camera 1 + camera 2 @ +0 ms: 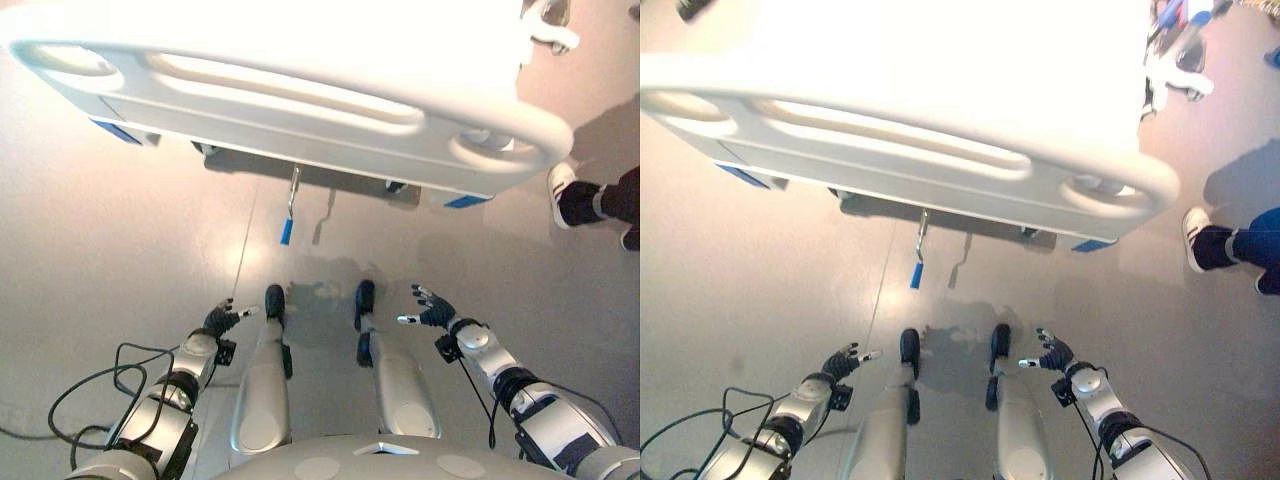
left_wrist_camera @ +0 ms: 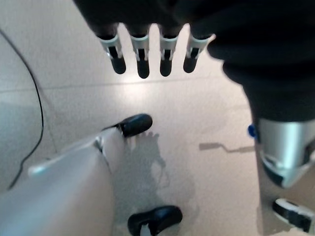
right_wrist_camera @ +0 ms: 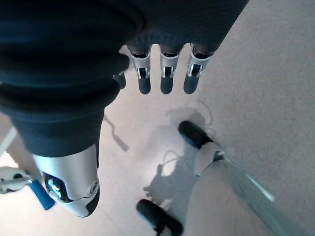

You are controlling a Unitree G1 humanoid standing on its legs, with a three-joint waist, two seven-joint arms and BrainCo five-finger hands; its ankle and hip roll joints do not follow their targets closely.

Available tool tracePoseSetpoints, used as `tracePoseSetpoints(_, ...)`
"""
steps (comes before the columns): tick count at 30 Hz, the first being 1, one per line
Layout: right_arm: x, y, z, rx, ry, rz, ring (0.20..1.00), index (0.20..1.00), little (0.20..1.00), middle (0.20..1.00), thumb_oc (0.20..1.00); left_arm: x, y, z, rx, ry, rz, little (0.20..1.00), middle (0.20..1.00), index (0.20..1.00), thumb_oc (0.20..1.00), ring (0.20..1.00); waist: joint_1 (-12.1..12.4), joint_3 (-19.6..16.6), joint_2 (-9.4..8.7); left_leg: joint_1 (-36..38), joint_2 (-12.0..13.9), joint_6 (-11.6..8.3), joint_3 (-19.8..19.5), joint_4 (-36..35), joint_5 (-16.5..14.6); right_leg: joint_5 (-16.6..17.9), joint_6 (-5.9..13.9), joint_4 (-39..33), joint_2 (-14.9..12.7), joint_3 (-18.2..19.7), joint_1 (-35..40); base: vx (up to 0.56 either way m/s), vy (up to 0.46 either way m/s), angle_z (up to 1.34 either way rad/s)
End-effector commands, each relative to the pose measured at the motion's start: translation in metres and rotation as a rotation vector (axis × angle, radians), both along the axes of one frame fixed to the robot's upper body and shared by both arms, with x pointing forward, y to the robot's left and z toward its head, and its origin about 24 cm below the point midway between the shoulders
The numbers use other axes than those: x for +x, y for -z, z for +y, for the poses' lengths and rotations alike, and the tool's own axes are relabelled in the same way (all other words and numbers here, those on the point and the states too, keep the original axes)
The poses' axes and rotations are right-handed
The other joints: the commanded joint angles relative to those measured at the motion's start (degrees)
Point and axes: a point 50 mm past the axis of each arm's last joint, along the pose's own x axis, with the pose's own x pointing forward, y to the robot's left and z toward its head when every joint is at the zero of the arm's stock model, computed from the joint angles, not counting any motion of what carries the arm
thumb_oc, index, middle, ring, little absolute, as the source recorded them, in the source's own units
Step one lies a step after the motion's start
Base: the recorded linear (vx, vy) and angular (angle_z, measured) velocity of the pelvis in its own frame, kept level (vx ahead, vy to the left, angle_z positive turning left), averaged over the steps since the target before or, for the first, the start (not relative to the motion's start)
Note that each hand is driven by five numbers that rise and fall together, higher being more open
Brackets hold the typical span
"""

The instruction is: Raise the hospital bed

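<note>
The white footboard of the hospital bed (image 1: 300, 110) spans the top of the eye views. Under it hangs a metal crank with a blue handle (image 1: 287, 231), sticking out toward me, also seen as the blue handle (image 3: 42, 195) in the right wrist view. My left hand (image 1: 220, 319) is low at the left, fingers straight and holding nothing. My right hand (image 1: 432, 307) is low at the right, fingers spread and empty. Both hands are well short of the crank. In the wrist views the left fingers (image 2: 142, 61) and right fingers (image 3: 166, 78) hang straight over bare floor.
A person's shoe and leg (image 1: 585, 203) stand on the floor at the right, beside the bed's corner. Blue corner bumpers (image 1: 118, 131) mark the bed frame's ends. Grey floor lies between me and the bed.
</note>
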Motion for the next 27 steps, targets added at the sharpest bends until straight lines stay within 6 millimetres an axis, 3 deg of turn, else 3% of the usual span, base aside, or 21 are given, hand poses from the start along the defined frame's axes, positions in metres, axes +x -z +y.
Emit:
tracePoseSetpoints(1, -0.012, 0.005, -0.015, 0.017, 0.066, 0.053, 1.0, 1.0, 1.0, 1.0, 1.0, -0.013, 0.009, -0.003, 0.022, 0.06, 0.071, 1.0, 1.0, 1.0, 1.0, 1.0, 0.56, 0.17, -0.49, 1.55, -2.46, 2.17, 2.37, 4.84, -5.61, 0.04, 2.36, 2.07, 1.39, 0.31, 1.3, 0.13, 0.048, 0.01)
tracePoseSetpoints(3, -0.028, 0.016, -0.018, 0.036, 0.112, 0.122, 1.0, 1.0, 1.0, 1.0, 1.0, -0.034, 0.019, 0.002, 0.011, 0.028, 0.136, 1.0, 1.0, 1.0, 1.0, 1.0, 0.87, -1.7, -0.07, 4.87, -2.61, 2.17, 2.74, 4.47, -6.37, -0.92, 2.49, 1.59, 1.37, 0.1, 4.69, 0.13, 0.019, 0.0)
tracePoseSetpoints(6, -0.038, 0.021, -0.019, 0.045, 0.125, 0.164, 1.0, 1.0, 1.0, 1.0, 1.0, -0.048, 0.025, 0.003, -0.002, 0.013, 0.179, 1.0, 1.0, 1.0, 1.0, 1.0, 1.11, -2.63, 0.08, 7.08, -2.47, 2.04, 2.89, 4.31, -6.83, -1.5, 2.7, 0.95, 1.26, -0.11, 7.06, 0.12, 0.011, -0.01)
tracePoseSetpoints(8, -0.057, 0.03, -0.023, 0.052, 0.145, 0.238, 1.0, 1.0, 1.0, 1.0, 1.0, -0.065, 0.031, 0.004, -0.013, 0.003, 0.225, 1.0, 1.0, 1.0, 1.0, 1.0, 1.31, -4.56, 0.4, 10.3, -2.45, 1.99, 3.11, 3.57, -7.36, -2.09, 2.88, 0.37, 1.26, -0.42, 10.22, 0.11, 0.017, -0.05)
tracePoseSetpoints(20, -0.106, 0.051, -0.019, 0.138, 0.246, 0.394, 1.0, 1.0, 1.0, 1.0, 1.0, -0.116, 0.044, 0.012, -0.036, -0.075, 0.354, 1.0, 1.0, 1.0, 1.0, 1.0, 1.89, -11.9, 0.17, 20.93, -1.86, 1.7, 4.19, -1.85, -7.62, -3.13, 3.49, -3.44, 2.04, -0.91, 20.09, 0.11, 0.004, -0.03)
tracePoseSetpoints(27, -0.124, 0.057, -0.015, 0.154, 0.265, 0.445, 1.0, 1.0, 1.0, 1.0, 1.0, -0.135, 0.047, 0.016, -0.024, -0.076, 0.41, 1.0, 1.0, 1.0, 1.0, 1.0, 1.87, -14.72, 0.36, 24.01, -1.49, 1.5, 4.82, -4.31, -7.05, -3.46, 3.45, -4.44, 2.58, -0.84, 22.48, 0.06, -0.001, -0.03)
